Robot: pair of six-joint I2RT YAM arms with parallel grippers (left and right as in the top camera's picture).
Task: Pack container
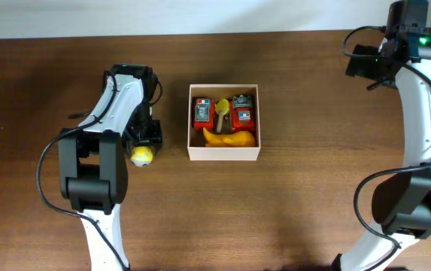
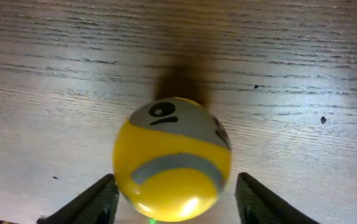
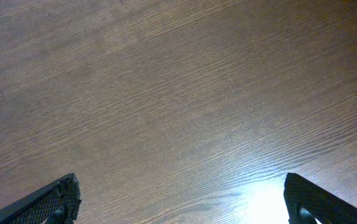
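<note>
We see a desk of dark brown wood with fine, straight grain. It is mostly matt, with a soft sheen toward five o'clock in the right wrist view. The ball, at nine o'clock from the container, looks like smooth, glossy yellow plastic with grey painted bands. The container's walls look like thin, matt white card. The fingers of the right end effector are black and finely ribbed. The left arm has a smooth white shell that looks like plastic.

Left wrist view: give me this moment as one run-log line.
left gripper: open, straddling yellow ball on table | right gripper: open, empty | container: holds toys, ball outside
</note>
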